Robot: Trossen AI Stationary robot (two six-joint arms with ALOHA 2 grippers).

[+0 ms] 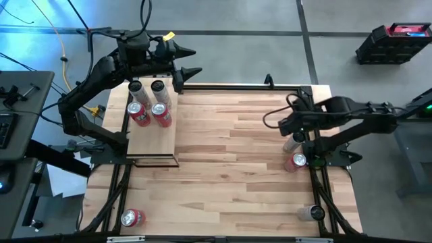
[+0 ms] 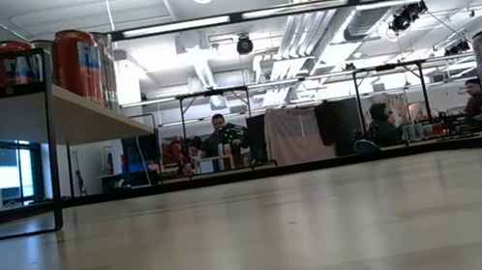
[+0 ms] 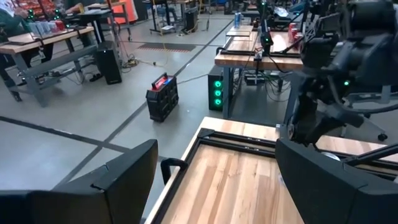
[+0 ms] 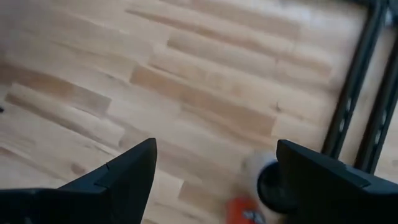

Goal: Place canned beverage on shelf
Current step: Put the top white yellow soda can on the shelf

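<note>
We see a table point(image 1: 236, 155) striped in pale and tan wood planks, edged by a black frame. The shelf point(image 1: 152, 142) is plain pale wood with a thin black outline. On it stand two red cans point(image 1: 150, 114) with silver tops and two silver cans point(image 1: 146, 87). Another red can point(image 1: 132, 217) and one more point(image 1: 297, 161) stand on the table, plus two silver cans point(image 1: 312, 212). Both arms are black; the floor point(image 1: 270, 40) is grey with dark lines.

Overhead looks straight down; low camera level across table point(image 1: 250, 148).
</note>
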